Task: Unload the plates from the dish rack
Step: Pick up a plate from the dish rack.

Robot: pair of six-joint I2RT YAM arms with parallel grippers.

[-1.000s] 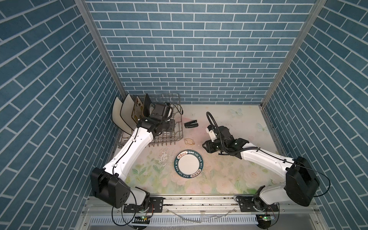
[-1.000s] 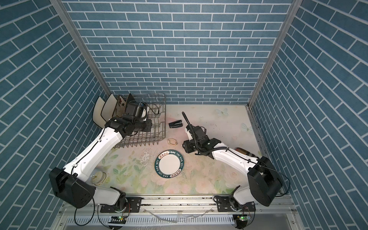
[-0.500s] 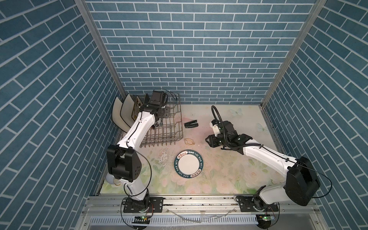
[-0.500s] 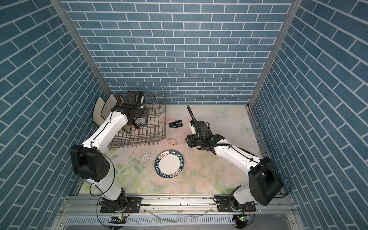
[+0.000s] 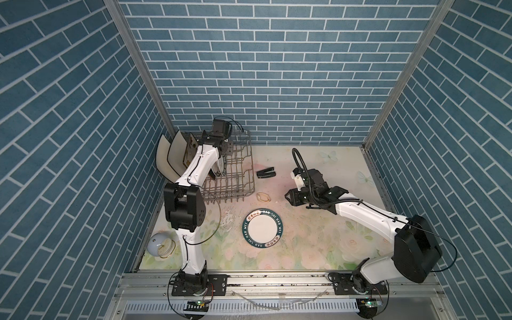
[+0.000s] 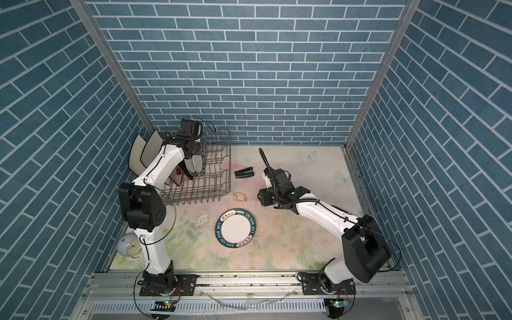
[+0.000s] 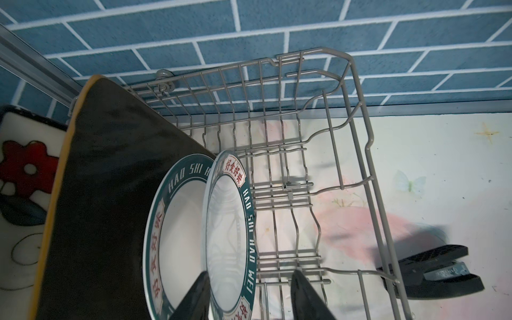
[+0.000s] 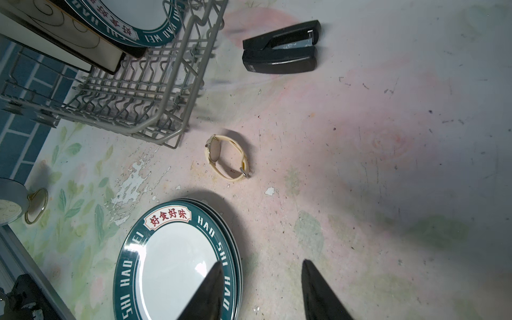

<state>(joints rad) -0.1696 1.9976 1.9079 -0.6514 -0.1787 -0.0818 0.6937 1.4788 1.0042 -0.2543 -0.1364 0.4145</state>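
Left hand (image 7: 250, 271) released, fingers (image 7: 194, 299) spread either side of front round plate (image 7: 225, 235), upright in dish rack (image 7: 377, 199). Right hand (image 8: 262, 261) released, empty, over table (image 8: 360, 166); stacked round plates (image 8: 171, 263) lie flat nearby.

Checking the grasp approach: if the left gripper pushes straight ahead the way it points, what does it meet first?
Most likely the front round teal-rimmed plate in the dish rack, whose rim lies between the jaws of the open left gripper; depth is unclear.
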